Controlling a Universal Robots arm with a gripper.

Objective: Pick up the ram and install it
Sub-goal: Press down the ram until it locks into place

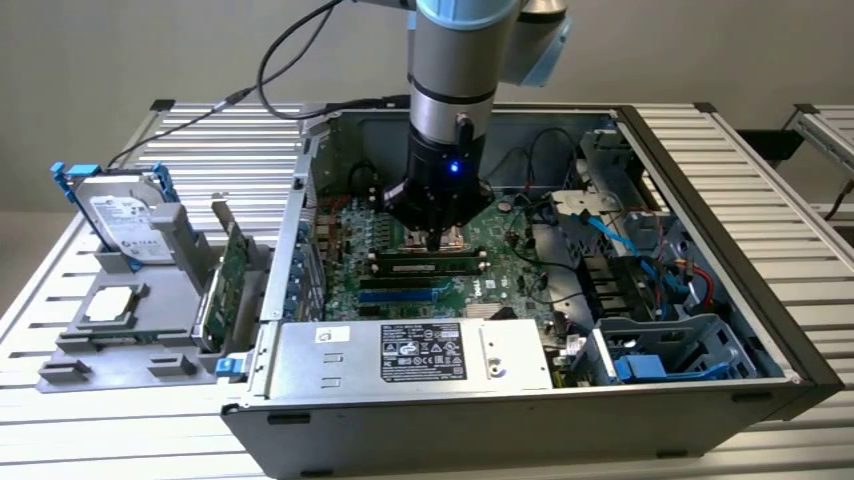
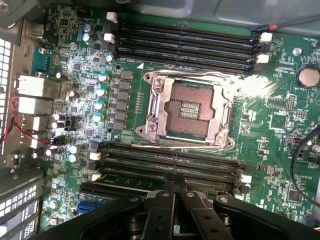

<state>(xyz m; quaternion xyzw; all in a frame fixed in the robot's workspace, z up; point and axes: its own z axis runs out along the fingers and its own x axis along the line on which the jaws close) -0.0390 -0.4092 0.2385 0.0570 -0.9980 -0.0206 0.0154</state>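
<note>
We see the gripper fingers pressed together, pushing down on the ram beside the CPU socket, likely seating it.

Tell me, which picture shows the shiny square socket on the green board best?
The wrist view. There the socket lies in full sight, with its metal frame and open middle. In the exterior view the gripper covers most of it.

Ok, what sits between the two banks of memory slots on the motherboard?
The empty CPU socket, in its metal frame, lies between the two slot banks on the green motherboard. The wrist view shows this.
</note>
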